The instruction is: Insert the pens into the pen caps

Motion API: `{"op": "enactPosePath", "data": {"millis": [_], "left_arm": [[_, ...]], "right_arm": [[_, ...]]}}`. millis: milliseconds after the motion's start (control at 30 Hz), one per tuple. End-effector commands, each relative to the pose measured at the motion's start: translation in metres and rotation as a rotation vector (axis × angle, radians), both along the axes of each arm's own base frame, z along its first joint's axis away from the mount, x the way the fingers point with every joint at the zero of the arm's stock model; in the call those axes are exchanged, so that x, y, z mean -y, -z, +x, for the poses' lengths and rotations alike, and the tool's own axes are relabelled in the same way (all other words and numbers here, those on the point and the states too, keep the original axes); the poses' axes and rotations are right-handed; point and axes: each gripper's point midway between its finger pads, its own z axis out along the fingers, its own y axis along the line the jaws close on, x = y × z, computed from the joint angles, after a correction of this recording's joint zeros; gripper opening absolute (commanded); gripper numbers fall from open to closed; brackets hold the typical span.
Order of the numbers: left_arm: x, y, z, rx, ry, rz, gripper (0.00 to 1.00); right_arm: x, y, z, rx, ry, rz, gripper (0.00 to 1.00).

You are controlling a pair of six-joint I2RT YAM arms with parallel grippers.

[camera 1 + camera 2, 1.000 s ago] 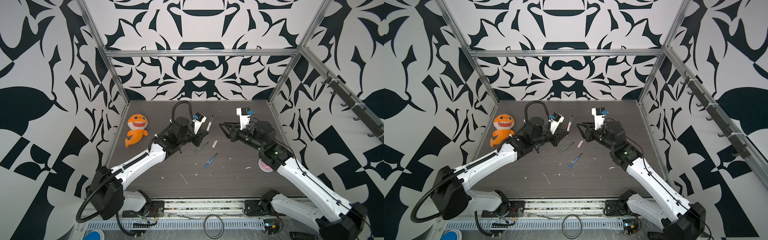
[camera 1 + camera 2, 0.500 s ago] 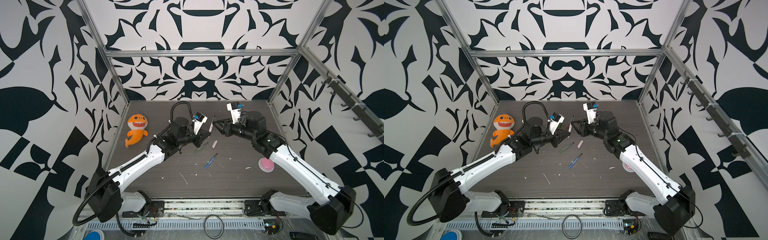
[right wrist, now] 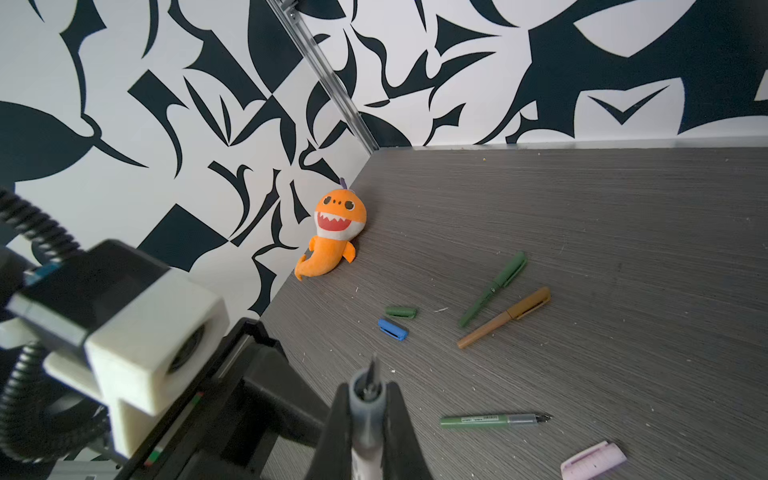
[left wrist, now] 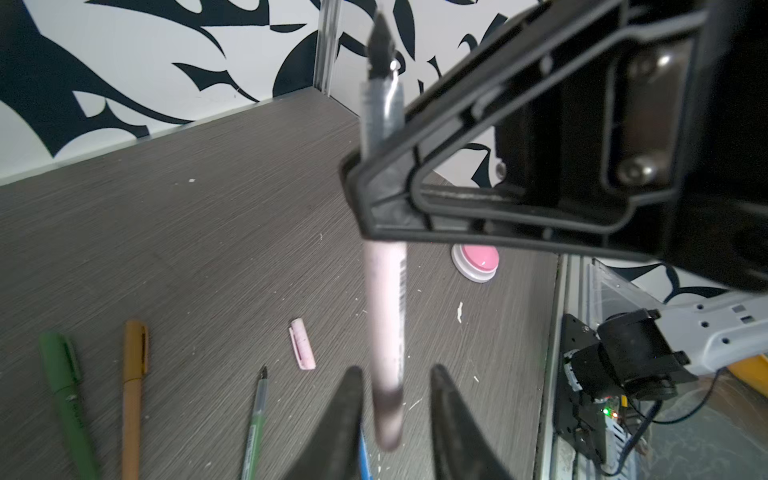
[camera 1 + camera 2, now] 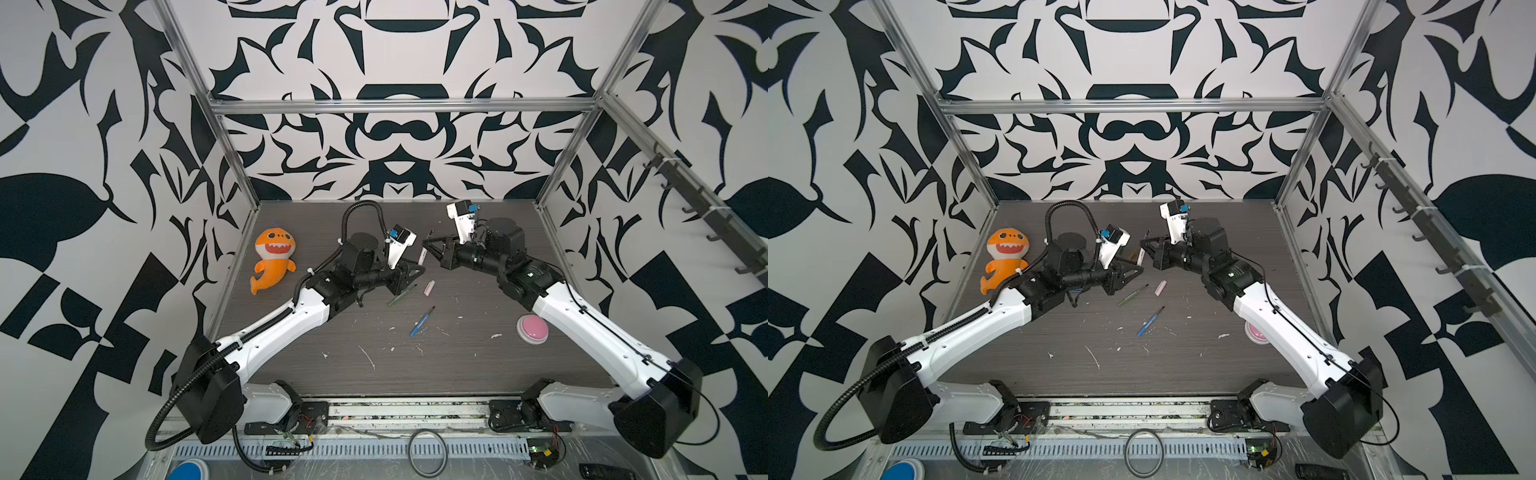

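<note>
The pink pen [image 4: 384,311] hangs in the air over the back middle of the table [image 5: 457,365], between the 2 grippers. The right gripper [image 3: 368,386] is clamped on it near the writing end, and the dark tip sticks out past its fingers [image 3: 401,419]. The left gripper [image 4: 395,370] stands narrowly parted around the pen's back end. Its 2 fingers [image 4: 345,415] sit on either side of the barrel with a thin gap showing on each side, so it holds nothing. In both top views the pen [image 5: 422,256] [image 5: 1139,257] shows as a short pale bar where the left gripper [image 5: 419,270] and right gripper [image 5: 428,243] meet. Below them on the table the pink cap [image 5: 429,287] [image 5: 1160,287] lies just beside the tip of the bare green pen [image 5: 402,294] [image 5: 1133,295]. The uncapped blue pen [image 5: 422,321] [image 5: 1150,321] lies nearer the front. The right wrist view shows 2 capped pens side by side, a green one [image 3: 494,289] and a brown one [image 3: 505,316]. A loose green cap [image 3: 400,311] and blue cap [image 3: 392,329] lie close together near them. A shark toy [image 5: 274,259] sits by the left wall and a pink button [image 5: 532,328] lies beside the right arm.
</note>
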Motion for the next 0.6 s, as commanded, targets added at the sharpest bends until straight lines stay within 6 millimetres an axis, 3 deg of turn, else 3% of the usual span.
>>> {"op": "enactPosePath", "data": {"millis": [0,133,400,567], "left_arm": [[0.007,-0.013,-0.005,-0.005,0.041,-0.036,0.4],[0.007,-0.011,-0.002,-0.01,0.023,-0.039,0.39],[0.004,-0.01,0.002,-0.013,-0.009,-0.049,0.2],[0.005,-0.01,0.001,-0.01,-0.003,-0.047,0.15]], "right_arm": [[-0.002,-0.025,-0.007,0.06,-0.009,0.063,0.0],[-0.007,-0.022,-0.013,0.046,-0.032,0.076,0.0],[-0.008,-0.018,-0.016,0.037,-0.039,0.096,0.0],[-0.009,-0.025,-0.02,0.045,-0.057,0.118,0.0]]}}
